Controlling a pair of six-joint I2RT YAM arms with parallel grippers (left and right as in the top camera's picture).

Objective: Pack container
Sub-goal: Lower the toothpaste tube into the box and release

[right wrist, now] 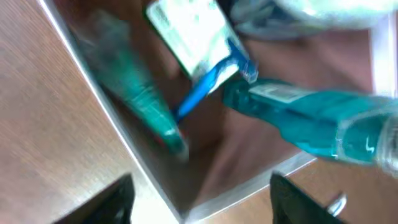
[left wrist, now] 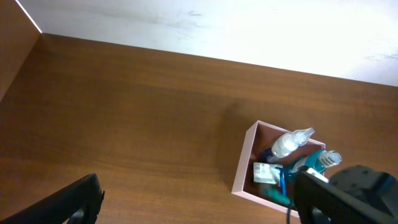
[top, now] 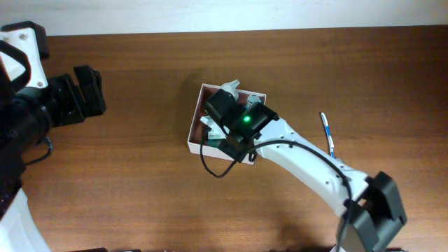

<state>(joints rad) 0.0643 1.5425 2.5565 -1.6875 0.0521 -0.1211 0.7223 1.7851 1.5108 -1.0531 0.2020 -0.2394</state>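
Brown wooden counter (top: 140,182), pale wall (left wrist: 249,25) at its far edge. At the left, the left gripper (top: 78,91) has its fingers spread, empty. Mid-counter sits the container (top: 194,126) (a teal tube (right wrist: 140,99) and a blue bottle (right wrist: 323,124) inside). The right gripper (right wrist: 200,183) is above it, fingers parted, grasping nothing. A blue stick (top: 327,133) lies farther right.

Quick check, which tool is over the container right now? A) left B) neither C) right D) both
C: the right tool hangs open above the container, looking down at the toiletries inside, while the left tool sits near the far left edge of the table, well apart from it.
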